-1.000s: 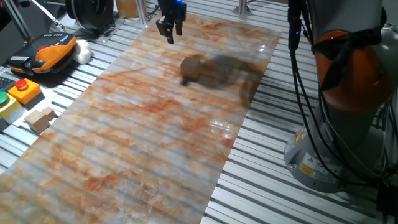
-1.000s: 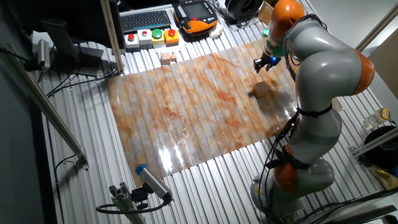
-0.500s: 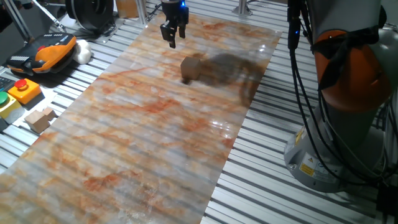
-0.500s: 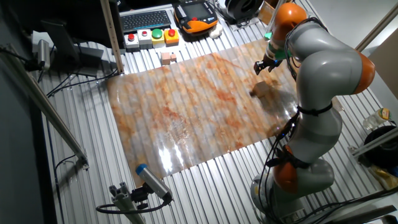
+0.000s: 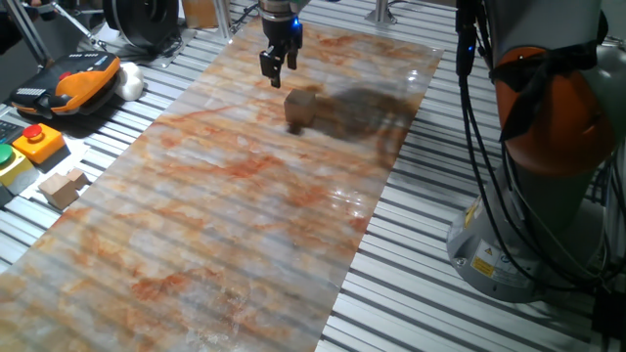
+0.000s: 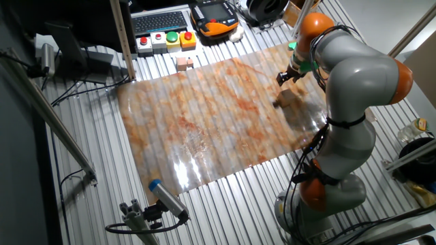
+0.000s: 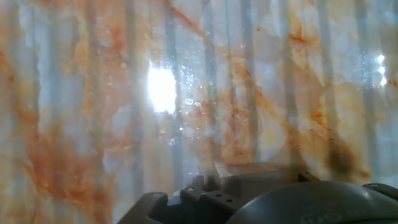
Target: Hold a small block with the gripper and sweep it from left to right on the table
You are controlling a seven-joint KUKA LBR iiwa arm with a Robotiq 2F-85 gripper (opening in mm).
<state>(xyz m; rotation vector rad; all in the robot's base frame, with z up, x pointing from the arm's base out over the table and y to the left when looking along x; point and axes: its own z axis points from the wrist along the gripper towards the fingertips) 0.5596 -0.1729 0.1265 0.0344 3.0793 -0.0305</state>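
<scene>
Tool (image 5: 275,66) came down over far end of desk (image 5: 225,225) since a second ago, now hanging near small block (image 5: 300,108), not touching. From my seat fingers look well parted with nothing between them; hand view shows only marbled surface. Small block (image 6: 286,99) sits alone on far part of desk, under arm's shadow. I judge it light, stiff, wooden; likely to skid on glossy surface. Best grip: two opposite flat faces, squarely, low enough to resist twisting during sweep.
</scene>
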